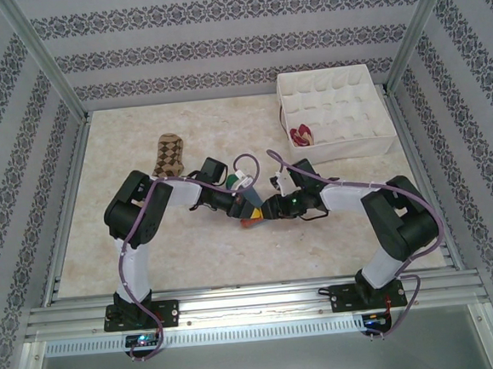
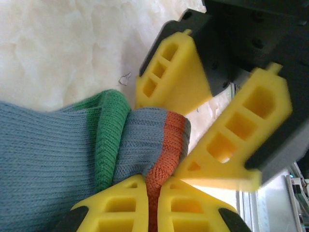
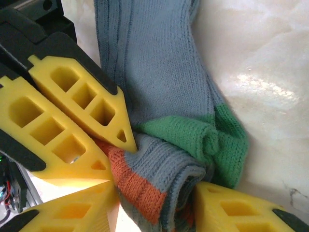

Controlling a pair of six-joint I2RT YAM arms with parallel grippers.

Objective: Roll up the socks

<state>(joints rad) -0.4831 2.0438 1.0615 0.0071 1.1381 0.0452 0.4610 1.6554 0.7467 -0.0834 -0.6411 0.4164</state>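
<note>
Looking down on a pale, marble-patterned surface (image 1: 80,240), fenced by an aluminium frame (image 1: 238,298) and backed by banded floral wallpaper (image 1: 233,14). Finding a white divided box (image 1: 346,149) sitting at the back right corner, split into a grid of small square compartments. Spotting a peach-and-red sock (image 1: 302,133) bunched up and tucked into the compartment at the box's front left corner. Noting an argyle sock (image 1: 169,155) lying flat on the surface, left of the box and well apart from it, in no container. Finding the striped sock (image 1: 252,211) lying at mid-surface between the two arms, outside the box, with a grey-blue body spreading flat and green and orange bands folding over at one end. Seeing the left gripper (image 2: 152,181) clenching on that sock, pinching the orange band between yellow fingers (image 2: 120,208). Seeing the right gripper (image 3: 154,193) reaching in from the opposite side, jaws standing apart on either side of the folded end and touching the fabric. Not squeezing it yet, merely bracketing it. Noticing the tips of the two grippers crowding just beside each other at the same fold.
</note>
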